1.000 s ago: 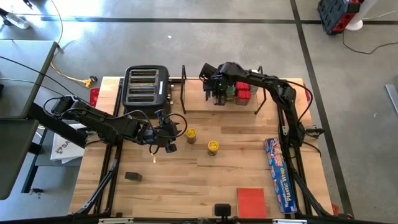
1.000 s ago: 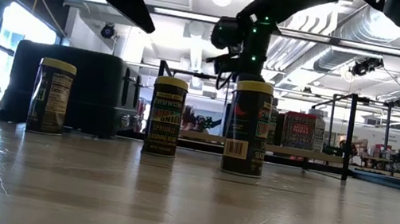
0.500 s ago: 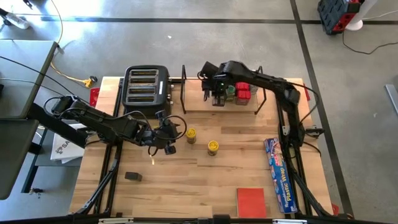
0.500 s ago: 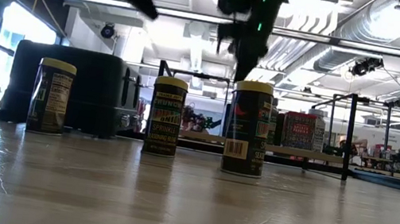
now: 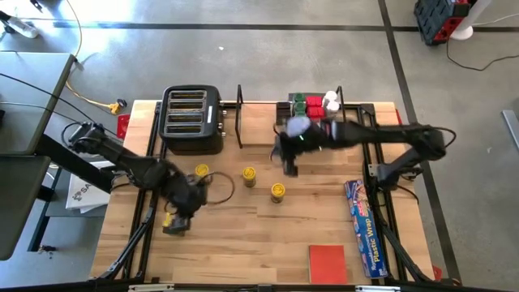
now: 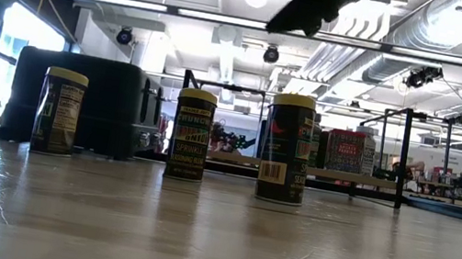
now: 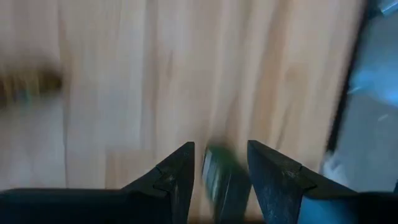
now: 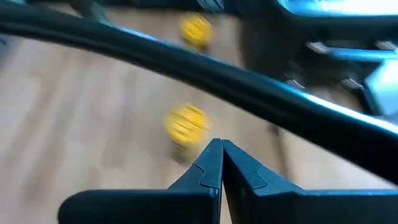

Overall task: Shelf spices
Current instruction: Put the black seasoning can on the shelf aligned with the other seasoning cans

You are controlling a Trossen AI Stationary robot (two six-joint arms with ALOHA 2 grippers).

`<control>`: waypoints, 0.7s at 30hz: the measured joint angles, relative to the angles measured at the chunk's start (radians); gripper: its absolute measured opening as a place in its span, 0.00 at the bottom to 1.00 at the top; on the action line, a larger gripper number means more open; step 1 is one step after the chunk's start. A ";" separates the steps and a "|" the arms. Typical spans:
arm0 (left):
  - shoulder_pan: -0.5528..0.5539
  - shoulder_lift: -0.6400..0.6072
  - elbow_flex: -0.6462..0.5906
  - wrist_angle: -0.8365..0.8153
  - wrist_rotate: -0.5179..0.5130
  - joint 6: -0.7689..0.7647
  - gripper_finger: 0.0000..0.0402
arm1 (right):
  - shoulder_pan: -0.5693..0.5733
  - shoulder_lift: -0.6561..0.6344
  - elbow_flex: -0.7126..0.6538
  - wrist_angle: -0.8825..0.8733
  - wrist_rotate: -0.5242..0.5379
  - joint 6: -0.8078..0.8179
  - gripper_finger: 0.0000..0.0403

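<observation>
Left end effector (image 5: 177, 217) over black tin (image 5: 172, 229)

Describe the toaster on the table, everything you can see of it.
The toaster is a black boxy appliance with four long slots on top, seemingly empty. It stands upright at the table's back left corner, just left of the wire-framed shelf. In the low view it is a dark block behind the leftmost yellow-lidded jar. Nothing touches it; neither gripper is near.

Three yellow-lidded spice jars (image 5: 200, 171), (image 5: 249, 173), (image 5: 277, 191) stand upright and apart in a loose row on the bare wood. Behind them the black-framed shelf (image 5: 263, 135) holds a cluster of green- and white-lidded jars and red tins (image 5: 315, 106) at its right end.
</observation>
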 joint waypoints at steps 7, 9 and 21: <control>-0.208 0.002 -0.114 -0.051 0.004 -0.246 0.37 | 0.167 -0.080 -0.215 0.316 0.033 0.116 0.00; -0.250 0.001 -0.134 -0.037 0.010 -0.304 0.40 | 0.200 -0.083 -0.224 0.314 0.080 0.121 0.00; -0.397 0.057 -0.173 0.040 -0.076 -0.316 0.61 | 0.248 -0.085 -0.228 0.317 0.147 0.119 0.00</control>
